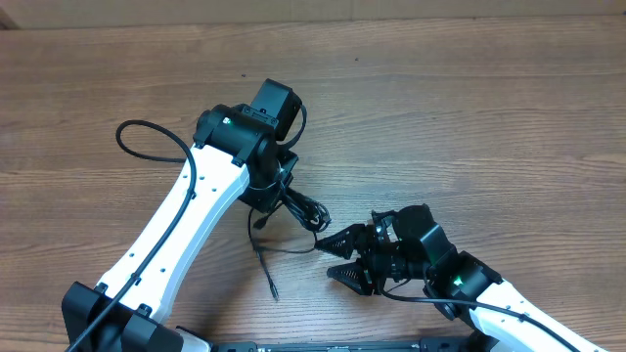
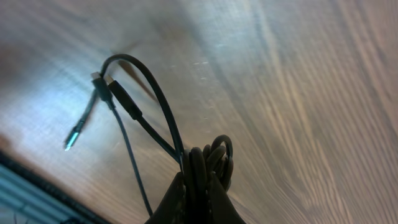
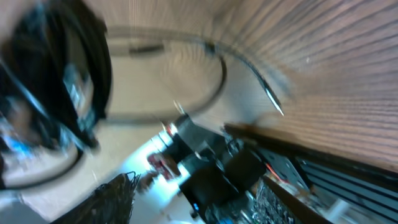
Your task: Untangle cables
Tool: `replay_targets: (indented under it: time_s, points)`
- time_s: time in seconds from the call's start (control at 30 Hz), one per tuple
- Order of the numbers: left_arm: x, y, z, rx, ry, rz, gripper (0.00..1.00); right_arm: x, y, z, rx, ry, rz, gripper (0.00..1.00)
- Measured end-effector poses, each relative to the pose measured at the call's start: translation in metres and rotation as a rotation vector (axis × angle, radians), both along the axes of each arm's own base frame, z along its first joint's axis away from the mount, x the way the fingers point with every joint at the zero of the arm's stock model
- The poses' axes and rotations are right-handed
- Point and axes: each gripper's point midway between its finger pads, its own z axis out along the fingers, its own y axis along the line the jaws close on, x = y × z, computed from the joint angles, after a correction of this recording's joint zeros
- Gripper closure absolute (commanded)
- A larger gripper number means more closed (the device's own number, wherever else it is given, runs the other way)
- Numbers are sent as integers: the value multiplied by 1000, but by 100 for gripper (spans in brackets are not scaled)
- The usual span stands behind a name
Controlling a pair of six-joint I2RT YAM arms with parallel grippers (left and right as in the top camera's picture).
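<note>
Black cables [image 1: 305, 208] hang above a brown wood-grain table [image 1: 469, 117].

Overhead evenly lit, sharp; left wrist dim, glare on table [image 2: 211, 56]; right wrist heavily motion-blurred.

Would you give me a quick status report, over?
Left gripper shut on the cables, bunched. Right gripper open, beside them, holding nothing. No obstruction visible.

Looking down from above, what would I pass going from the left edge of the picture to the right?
White left arm → bundle of thin black cables → open black two-fingered right hand → black-and-white right arm.
</note>
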Motion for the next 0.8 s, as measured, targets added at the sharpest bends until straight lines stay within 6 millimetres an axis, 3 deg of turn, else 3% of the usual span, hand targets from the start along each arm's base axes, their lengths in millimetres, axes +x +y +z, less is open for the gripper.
replay_targets:
  time_s: [0.4,0.57,0.73,0.8]
  points:
    - [-6,4,-1,71,-5,41,96,44,-3,15,24,-70,-251,38]
    - [-22,-21,-1,43,13,-39,96,58,-3,31,69,-137,-304,39]
    - [-34,-43,-1,15,19,-108,96,61,-5,30,63,-139,-326,53]
    - [-34,-45,-1,11,14,-115,96,62,-6,28,53,-146,-326,66]
